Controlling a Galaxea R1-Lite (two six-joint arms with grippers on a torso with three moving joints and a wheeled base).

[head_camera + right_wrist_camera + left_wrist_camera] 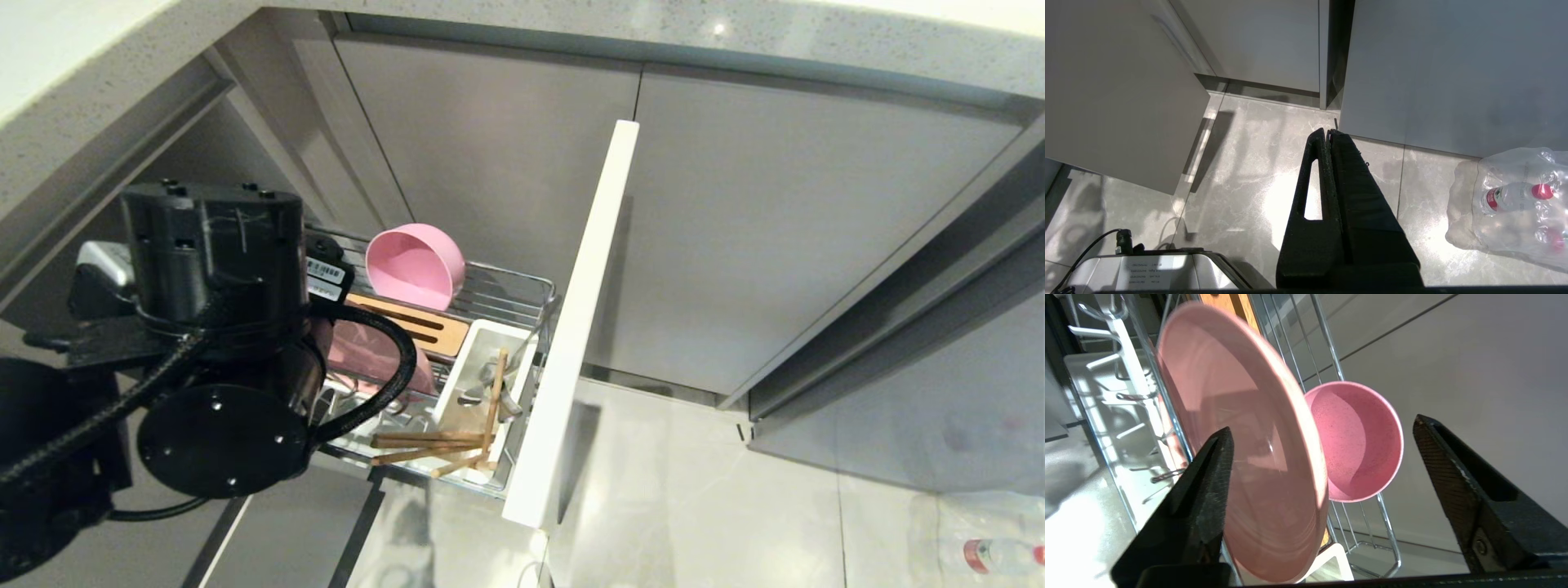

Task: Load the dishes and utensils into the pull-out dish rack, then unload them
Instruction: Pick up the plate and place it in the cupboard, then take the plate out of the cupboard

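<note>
The pink plate [1241, 437] stands on edge in the chrome pull-out dish rack [522, 287]; in the head view my left arm hides most of the plate [359, 351]. My left gripper [1323, 424] is open, its fingers [1208, 490] wide apart on either side of the plate's rim, gripping nothing. The pink bowl [1355, 445] leans on its side at the rack's far end [416, 265]. Wooden chopsticks [424, 443] lie across the rack's near end, one leaning out of the white caddy [478, 367]. I cannot make out the fork. My right gripper [1329, 131] is shut and empty, parked above the floor.
The rack's white cabinet front [571, 327] stands pulled out to the right of the basket. A slotted wooden strip [424, 325] runs between plate and bowl. Grey cabinet doors close the back. A wrapped pack of water bottles [1515, 204] lies on the floor at the right.
</note>
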